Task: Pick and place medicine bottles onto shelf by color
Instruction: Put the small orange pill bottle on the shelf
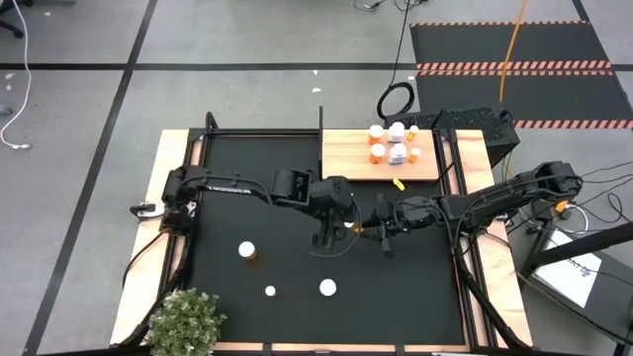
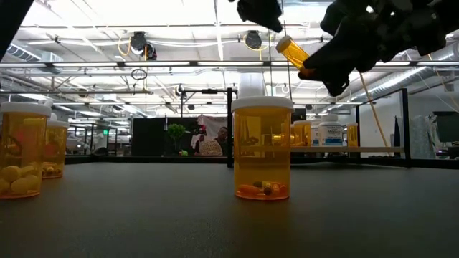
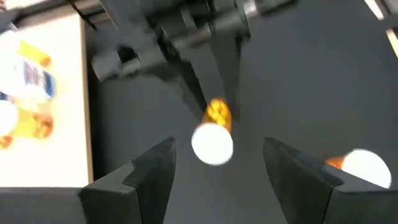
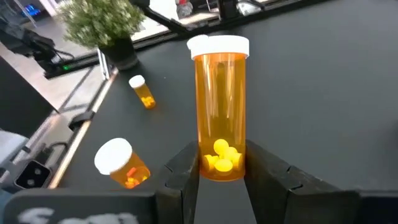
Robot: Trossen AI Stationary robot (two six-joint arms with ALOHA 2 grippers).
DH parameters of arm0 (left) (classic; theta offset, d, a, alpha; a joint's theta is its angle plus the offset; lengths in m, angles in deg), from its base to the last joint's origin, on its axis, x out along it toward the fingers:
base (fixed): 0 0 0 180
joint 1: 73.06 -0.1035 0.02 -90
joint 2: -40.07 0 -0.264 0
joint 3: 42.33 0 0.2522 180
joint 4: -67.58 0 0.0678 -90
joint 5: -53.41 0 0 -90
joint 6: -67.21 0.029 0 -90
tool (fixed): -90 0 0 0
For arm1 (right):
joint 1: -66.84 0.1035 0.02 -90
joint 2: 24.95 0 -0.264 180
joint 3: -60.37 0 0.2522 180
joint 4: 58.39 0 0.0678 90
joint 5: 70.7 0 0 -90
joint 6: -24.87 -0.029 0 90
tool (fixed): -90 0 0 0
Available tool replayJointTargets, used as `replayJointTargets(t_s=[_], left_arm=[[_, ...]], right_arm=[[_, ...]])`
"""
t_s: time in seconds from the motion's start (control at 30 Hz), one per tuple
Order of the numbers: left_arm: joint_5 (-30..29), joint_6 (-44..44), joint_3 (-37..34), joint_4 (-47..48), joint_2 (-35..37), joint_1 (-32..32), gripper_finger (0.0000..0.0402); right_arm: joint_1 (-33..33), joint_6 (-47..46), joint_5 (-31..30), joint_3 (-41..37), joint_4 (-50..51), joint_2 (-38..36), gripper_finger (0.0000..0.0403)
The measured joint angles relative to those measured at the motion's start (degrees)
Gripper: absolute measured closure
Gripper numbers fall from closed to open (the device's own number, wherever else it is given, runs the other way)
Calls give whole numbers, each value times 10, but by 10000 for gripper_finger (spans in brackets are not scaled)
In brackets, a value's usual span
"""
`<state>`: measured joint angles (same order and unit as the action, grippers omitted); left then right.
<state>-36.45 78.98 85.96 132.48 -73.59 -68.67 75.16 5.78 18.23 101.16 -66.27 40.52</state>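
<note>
Right wrist view: right gripper (image 4: 221, 171) clamped on base of slim orange white-capped pill bottle (image 4: 219, 106), held mid-air betw. arms w/ left gripper (image 3: 214, 171) fingers apart around cap, prob. a handover toward light-wood shelf (image 1: 346, 158).

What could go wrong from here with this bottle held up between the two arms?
1. The right gripper pinches the held bottle only at its base, so it may slip or tilt.
2. The open left gripper sits close to its cap; the arms could bump.
3. The shelf already carries a tight bottle cluster that a placement could knock.
</note>
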Motion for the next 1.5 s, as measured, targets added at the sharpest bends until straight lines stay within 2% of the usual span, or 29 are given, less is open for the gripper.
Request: replayJointTargets(t_s=[0.23,0.47,0.6,1.0,1.33,1.5], left_arm=[[1,6,-1,-5,-12,-2,158],[15,13,-1,-21,-27,2,114],[14,12,-1,-18,-28,6,108],[13,6,-7,-23,-31,5,179],[13,9,-8,-22,-33,5,195],[11,9,-8,-22,-33,5,234]], right_arm=[[0,12,10,0,1,0,298],[0,22,13,0,-2,0,298],[0,30,13,0,-4,0,298],[0,44,13,0,-13,0,298],[0,48,13,0,-17,0,298],[0,48,14,0,-18,0,298]])
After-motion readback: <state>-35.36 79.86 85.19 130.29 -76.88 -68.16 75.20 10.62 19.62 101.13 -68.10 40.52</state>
